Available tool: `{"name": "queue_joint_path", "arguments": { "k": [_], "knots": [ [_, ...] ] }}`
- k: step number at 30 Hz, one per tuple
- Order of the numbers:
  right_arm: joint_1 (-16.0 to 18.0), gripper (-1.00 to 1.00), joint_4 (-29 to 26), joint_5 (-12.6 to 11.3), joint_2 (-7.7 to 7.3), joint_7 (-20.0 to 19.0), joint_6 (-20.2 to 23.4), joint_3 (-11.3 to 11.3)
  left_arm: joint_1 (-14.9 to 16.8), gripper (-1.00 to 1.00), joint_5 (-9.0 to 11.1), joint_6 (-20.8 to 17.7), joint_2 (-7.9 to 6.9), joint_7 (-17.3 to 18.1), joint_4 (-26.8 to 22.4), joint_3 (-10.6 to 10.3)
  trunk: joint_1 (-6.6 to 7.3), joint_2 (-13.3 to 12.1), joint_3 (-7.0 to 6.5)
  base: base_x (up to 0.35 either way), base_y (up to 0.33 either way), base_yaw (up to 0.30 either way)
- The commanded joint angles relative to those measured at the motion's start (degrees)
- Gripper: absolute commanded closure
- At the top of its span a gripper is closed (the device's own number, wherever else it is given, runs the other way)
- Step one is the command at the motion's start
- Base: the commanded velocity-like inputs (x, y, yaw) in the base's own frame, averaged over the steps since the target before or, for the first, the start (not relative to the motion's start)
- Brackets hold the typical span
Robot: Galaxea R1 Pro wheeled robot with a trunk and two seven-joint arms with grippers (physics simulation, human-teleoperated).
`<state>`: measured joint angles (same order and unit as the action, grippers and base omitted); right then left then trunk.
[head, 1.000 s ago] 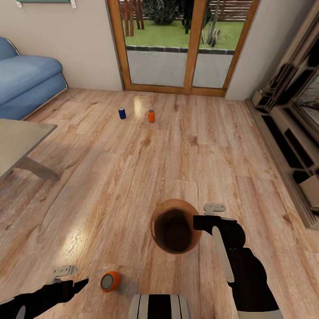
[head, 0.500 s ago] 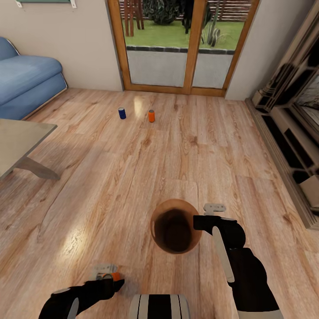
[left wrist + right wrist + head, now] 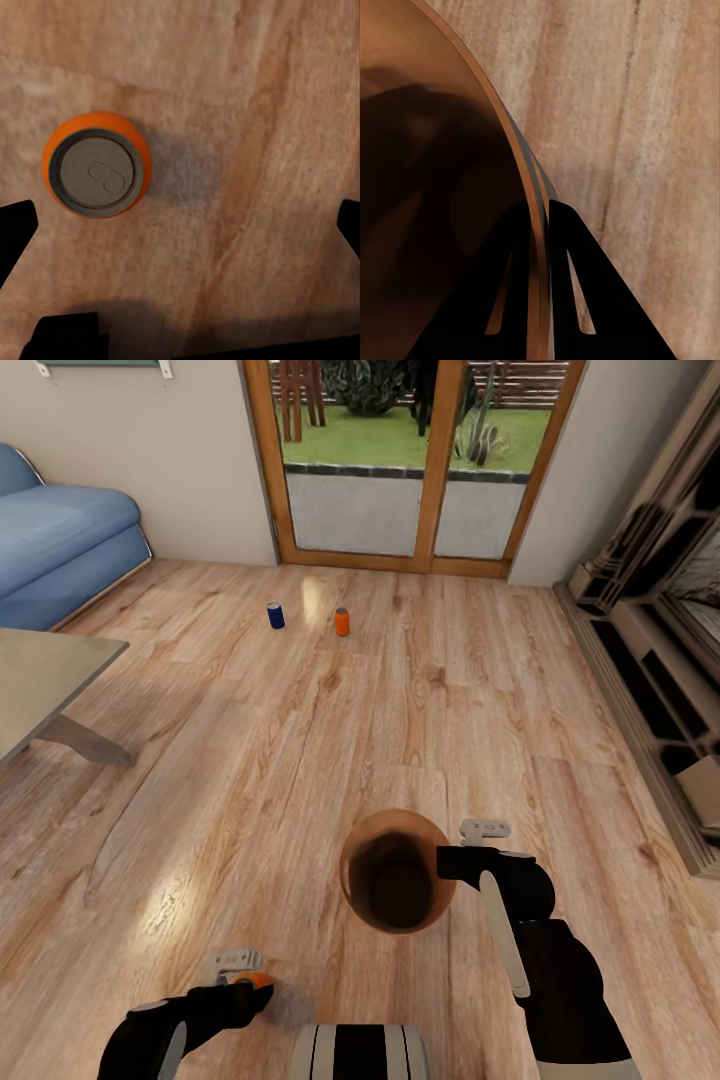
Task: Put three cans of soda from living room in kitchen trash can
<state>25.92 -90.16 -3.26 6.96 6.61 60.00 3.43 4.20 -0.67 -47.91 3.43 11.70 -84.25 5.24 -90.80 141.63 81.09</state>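
Head view: claws low over wood-plank floor

Nearest, the left claw (image 3: 180,225) hangs spread wide above an upright orange can (image 3: 96,163) with its dull silvery top. The right claw (image 3: 538,225) pinches the round bin (image 3: 395,870) by its thin rim. Farther off, a blue can (image 3: 275,615) and another orange one (image 3: 342,622) stand near the glass doors (image 3: 415,460).

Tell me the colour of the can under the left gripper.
Orange can with a grey top, clearest in the left wrist view.

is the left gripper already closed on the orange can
No: in the left wrist view the orange can stands untouched on the floor, with the left gripper fingers wide apart.
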Motion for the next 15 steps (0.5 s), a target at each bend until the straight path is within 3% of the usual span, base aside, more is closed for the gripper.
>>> {"name": "queue_joint_path", "arguments": {
  "k": [1, 6, 15],
  "knots": [
    [0.0, 1.00, 0.0, -1.0, 0.00, -0.3, 0.0, 0.0, 0.2, -1.00, 0.0, 0.0, 0.00, -0.1, 0.3, 0.0, 0.01, 0.0, 0.00, 0.000, 0.000, 0.000],
    [0.0, 1.00, 0.0, -1.0, 0.04, -0.3, 0.0, 0.0, 2.1, -1.00, -0.3, 0.1, 0.21, -0.6, 1.3, 0.0, 0.01, 0.0, 0.00, 0.000, 0.000, 0.000],
    [0.0, 1.00, 0.0, -1.0, -0.01, -0.3, 0.0, 0.0, 8.2, -1.00, -0.3, 0.9, 0.39, -7.2, 10.6, -0.1, 0.01, 0.0, 0.00, 0.000, 0.000, 0.000]
  ]
}}
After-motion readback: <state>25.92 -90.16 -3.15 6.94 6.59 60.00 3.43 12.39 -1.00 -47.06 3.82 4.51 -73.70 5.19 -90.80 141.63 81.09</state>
